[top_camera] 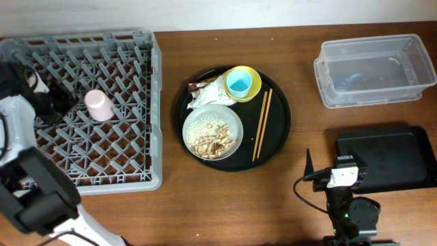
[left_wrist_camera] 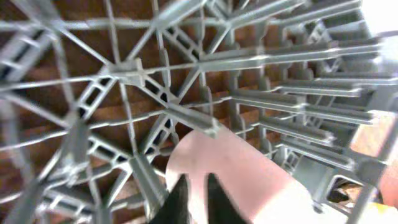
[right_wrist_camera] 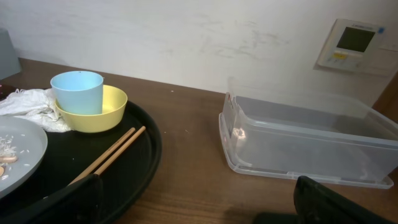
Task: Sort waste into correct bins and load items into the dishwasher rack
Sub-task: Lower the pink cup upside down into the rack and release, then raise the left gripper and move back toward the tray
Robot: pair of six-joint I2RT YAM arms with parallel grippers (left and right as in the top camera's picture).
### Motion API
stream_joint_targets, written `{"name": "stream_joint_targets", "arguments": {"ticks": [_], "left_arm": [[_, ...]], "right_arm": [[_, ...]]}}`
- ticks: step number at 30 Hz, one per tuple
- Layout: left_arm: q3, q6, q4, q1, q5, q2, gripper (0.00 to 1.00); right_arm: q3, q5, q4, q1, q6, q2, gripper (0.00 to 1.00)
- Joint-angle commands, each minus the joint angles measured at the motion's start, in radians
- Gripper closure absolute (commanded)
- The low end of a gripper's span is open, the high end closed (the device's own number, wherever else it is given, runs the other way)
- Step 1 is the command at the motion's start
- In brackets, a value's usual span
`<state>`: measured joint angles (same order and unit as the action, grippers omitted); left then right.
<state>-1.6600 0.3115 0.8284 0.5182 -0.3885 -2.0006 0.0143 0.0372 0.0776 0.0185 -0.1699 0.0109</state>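
Two arms are working at a brown table [top_camera: 205, 205]. The dishwasher rack [top_camera: 130, 61] is occupying the left end, and the pink cup [top_camera: 100, 105] is resting among its pegs, in the upper middle of the lattice. The left gripper [left_wrist_camera: 196, 186] is reaching into the rack from the left side. In the left wrist view its two dark fingers [left_wrist_camera: 178, 200] are standing close together with only a narrow gap. They are lying right over the pink surface of the cup, while grey bars of the rack are crossing all around. That view is blurred, so I cannot tell if the fingers are pinching the cup or only touching it.

In the centre, the large round black tray [top_camera: 278, 133] is carrying the other things. The light blue cup [top_camera: 240, 83] is sitting inside the small yellow bowl [top_camera: 254, 87]. The crumpled napkin [top_camera: 205, 97] and the brown wrapper [top_camera: 196, 87] are lying just beside the bowl. The grey-green dish [top_camera: 232, 116] is holding rice and brownish scraps. The chopsticks [top_camera: 262, 123] are lying side by side at the right of the dish.

The clear tub [top_camera: 325, 82] is standing at the far right. The shallow black tray [top_camera: 396, 157] is lying in front of it. The right gripper [right_wrist_camera: 199, 182] is waiting well above the table beside this tray, its fingers spread wide with nothing between them.
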Motion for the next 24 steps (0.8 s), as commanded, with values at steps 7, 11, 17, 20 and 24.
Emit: {"name": "stream_joint_targets", "arguments": {"ticks": [7, 11, 17, 20, 24], "left_arm": [[-0.029, -0.145, 0.048, -0.125, 0.064, 0.205, 0.9], [-0.029, -0.145, 0.048, -0.203, 0.204, 0.15, 0.92], [-0.029, -0.092, 0.045, -0.216, 0.307, 0.037, 0.98], [-0.029, -0.093, 0.044, -0.213, 0.312, 0.004, 0.99], [-0.031, -0.081, 0.045, -0.212, 0.301, 0.001, 0.99]], "right_arm": [[-0.009, -0.012, 0.001, -0.005, -0.006, -0.004, 0.02], [-0.009, -0.012, 0.001, -0.005, -0.006, -0.004, 0.02], [-0.009, -0.012, 0.001, -0.005, -0.006, -0.004, 0.02], [-0.009, -0.012, 0.001, -0.005, -0.006, -0.004, 0.02], [-0.009, -0.012, 0.001, -0.005, -0.006, -0.004, 0.01]]}}
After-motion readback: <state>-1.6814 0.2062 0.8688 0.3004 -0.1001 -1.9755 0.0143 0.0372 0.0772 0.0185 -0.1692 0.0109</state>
